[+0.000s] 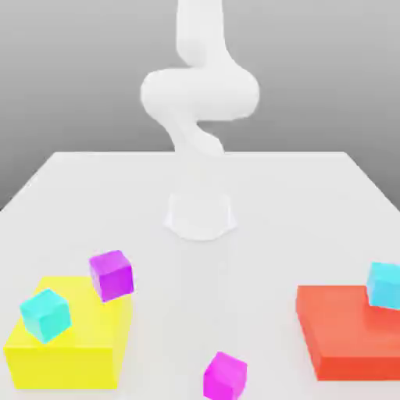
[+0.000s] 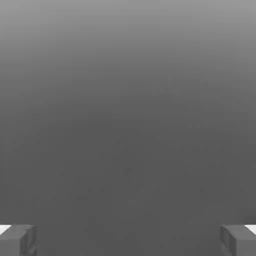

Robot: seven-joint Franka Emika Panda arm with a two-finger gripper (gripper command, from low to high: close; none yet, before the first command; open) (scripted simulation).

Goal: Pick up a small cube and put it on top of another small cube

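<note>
Standing apart, the end effector's fingers (image 2: 234, 240); pale table (image 1: 258, 203), grey backdrop (image 1: 312, 78).

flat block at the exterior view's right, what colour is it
The block is red; it shows best in the exterior view.

The robot arm (image 1: 200, 94) is white all over; its parts are smooth and round, like fat tubes with soft ends; one wide part looks like a big pill; a thinner part joins on below it; the foot (image 1: 201, 217) is white too and has a rounded front edge; the two jaws, with both tips (image 2: 19, 241) seen in the hand view, are grey and blocky with flat sides.
</note>
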